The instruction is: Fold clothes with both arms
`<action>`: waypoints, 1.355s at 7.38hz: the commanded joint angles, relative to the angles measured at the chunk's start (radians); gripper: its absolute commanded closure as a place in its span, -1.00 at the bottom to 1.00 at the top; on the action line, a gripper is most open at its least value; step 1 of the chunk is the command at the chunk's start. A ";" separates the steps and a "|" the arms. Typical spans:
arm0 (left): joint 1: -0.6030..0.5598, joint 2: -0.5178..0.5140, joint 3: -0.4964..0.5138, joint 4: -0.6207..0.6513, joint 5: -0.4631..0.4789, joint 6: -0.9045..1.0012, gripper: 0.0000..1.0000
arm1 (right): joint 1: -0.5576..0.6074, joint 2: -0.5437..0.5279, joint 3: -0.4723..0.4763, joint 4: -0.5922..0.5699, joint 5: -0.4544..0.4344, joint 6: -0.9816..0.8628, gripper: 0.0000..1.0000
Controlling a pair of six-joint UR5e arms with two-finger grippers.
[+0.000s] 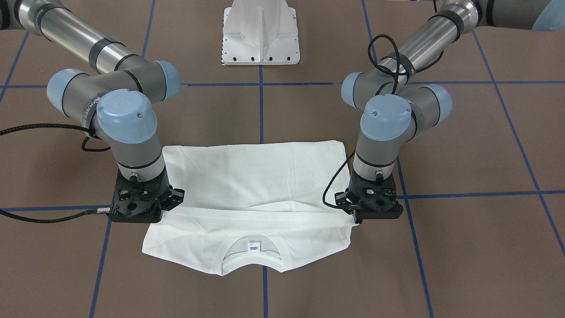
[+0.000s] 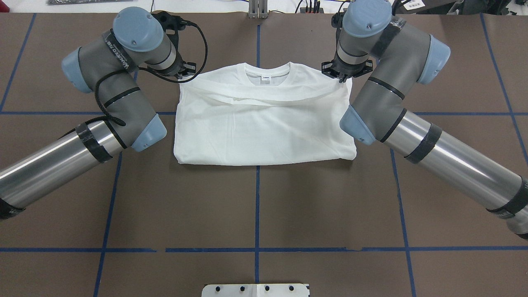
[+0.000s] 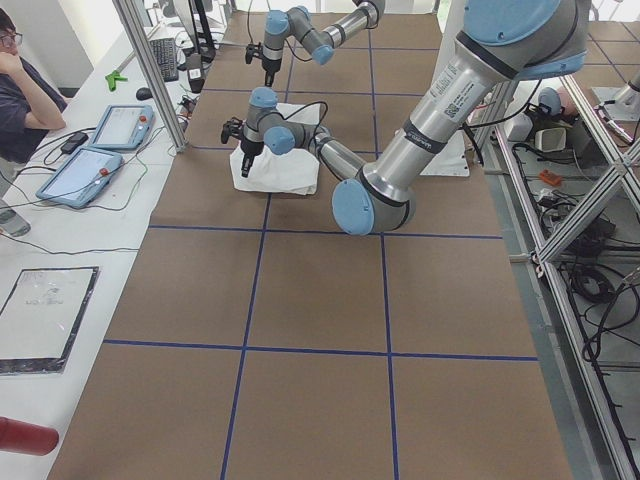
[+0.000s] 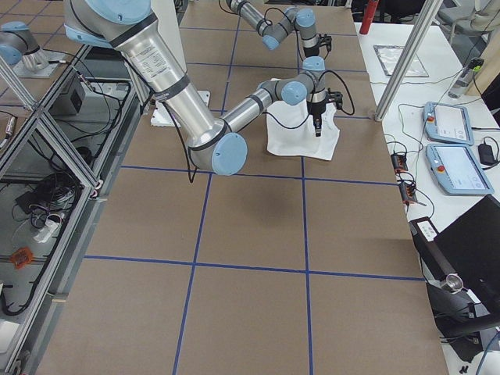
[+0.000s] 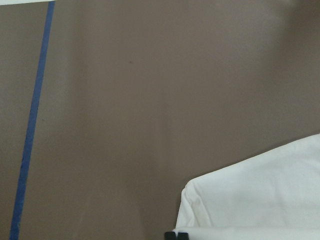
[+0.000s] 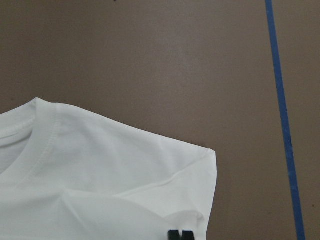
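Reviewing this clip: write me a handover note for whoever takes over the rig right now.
Left gripper: appears shut on the T-shirt at its folded-over hem corner on the robot's left.
Right gripper: appears shut on the opposite hem corner.
T-shirt: flat on the table, collar on the side away from the robot.
Done: sleeves lie folded in across the chest, and the outline is roughly rectangular.
Left: probably release the hem here, then check the edges line up.
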 commanded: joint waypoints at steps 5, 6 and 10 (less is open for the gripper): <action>0.122 0.307 -0.360 -0.038 -0.102 -0.091 -1.00 | 0.035 -0.073 0.061 0.009 0.039 -0.129 -1.00; 0.175 0.309 -0.357 -0.038 -0.096 -0.144 -1.00 | 0.035 -0.076 0.064 0.011 0.039 -0.129 -1.00; 0.205 0.303 -0.345 -0.038 -0.095 -0.155 0.83 | 0.033 -0.078 0.068 0.011 0.036 -0.124 -1.00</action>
